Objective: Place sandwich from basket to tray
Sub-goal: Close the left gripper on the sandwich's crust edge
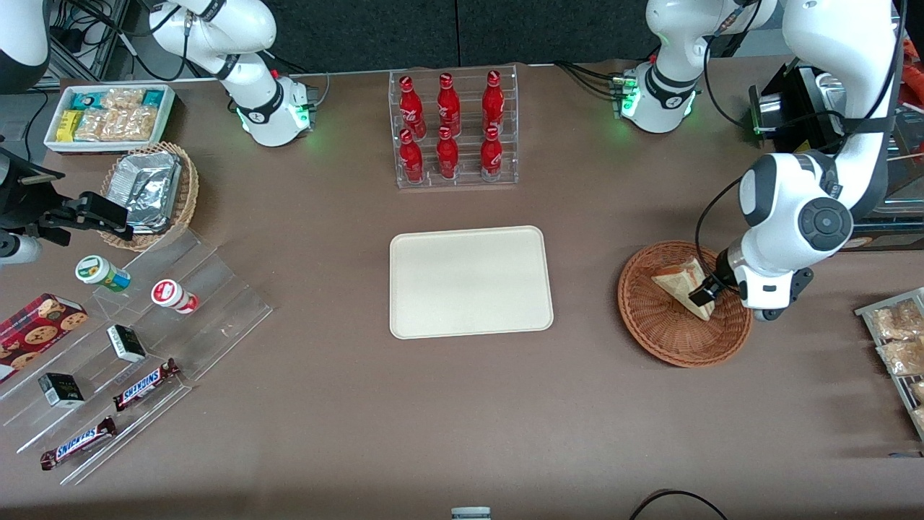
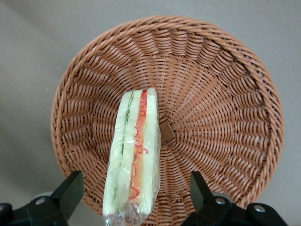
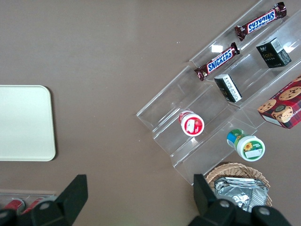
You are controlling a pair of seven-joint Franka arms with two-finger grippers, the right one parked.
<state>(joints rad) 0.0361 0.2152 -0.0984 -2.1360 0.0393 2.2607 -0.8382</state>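
Note:
The sandwich (image 1: 677,280), a plastic-wrapped wedge of pale bread with red and green filling, stands on edge in the reddish-brown wicker basket (image 1: 653,339) toward the working arm's end of the table. My left gripper (image 1: 704,295) is well above the basket, open, with its fingers not yet down around the sandwich. In the left wrist view the black fingers (image 2: 70,192) stand apart from the sandwich (image 2: 134,155), with gaps on both sides, over the basket (image 2: 216,94). The cream tray (image 1: 471,282) lies flat at mid-table, beside the basket, and nothing is on it; it also shows in the right wrist view (image 3: 23,122).
A clear rack of red bottles (image 1: 453,130) stands farther from the front camera than the tray. Toward the parked arm's end are a stepped acrylic shelf (image 1: 209,303) with snacks, a foil-filled basket (image 1: 151,191) and a white snack box (image 1: 108,115). A rack of packets (image 1: 899,347) sits at the working arm's edge.

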